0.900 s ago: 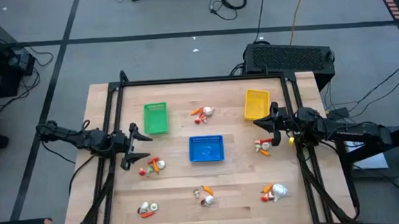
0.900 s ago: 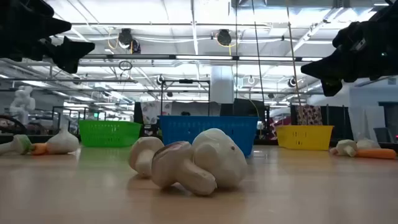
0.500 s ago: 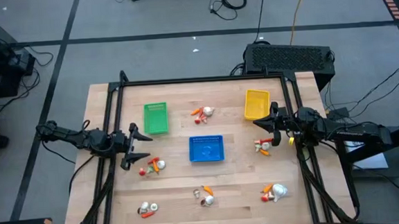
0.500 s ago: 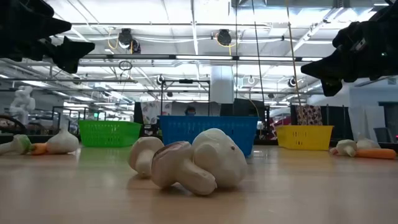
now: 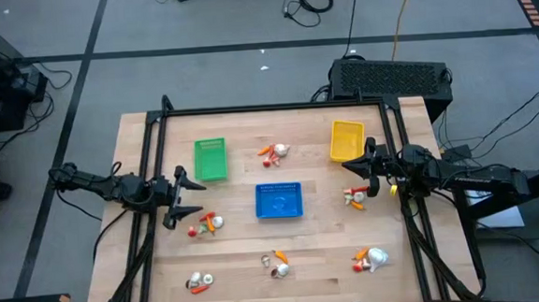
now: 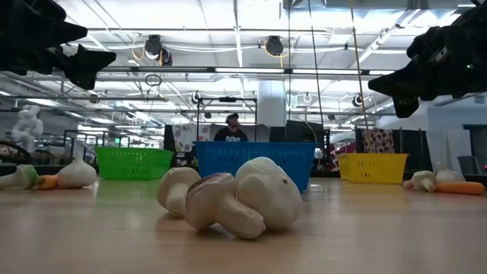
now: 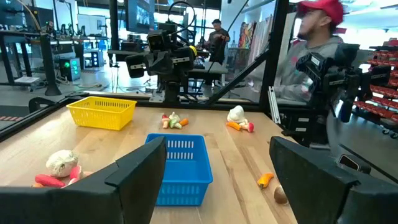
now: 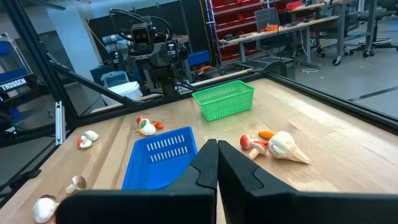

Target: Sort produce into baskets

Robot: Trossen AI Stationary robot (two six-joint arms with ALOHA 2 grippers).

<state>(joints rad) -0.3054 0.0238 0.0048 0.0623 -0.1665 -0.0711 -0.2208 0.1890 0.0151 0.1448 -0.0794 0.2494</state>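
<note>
Three baskets stand on the wooden table: green at the far left, blue in the middle, yellow at the far right. Small clusters of produce lie around them: beside the green basket, near my left gripper, near my right gripper, and along the near edge. My left gripper hovers open above the table's left side, pointing at the blue basket. My right gripper hovers shut at the right, by the yellow basket.
A black frame runs around the table. Mushroom-like pieces lie near the front edge. A garlic bulb with a carrot lies past the blue basket. A person is beside the table; another stands far behind it.
Both arms have kept still. A person in the room behind the table has come into view above the blue basket in the low view.
</note>
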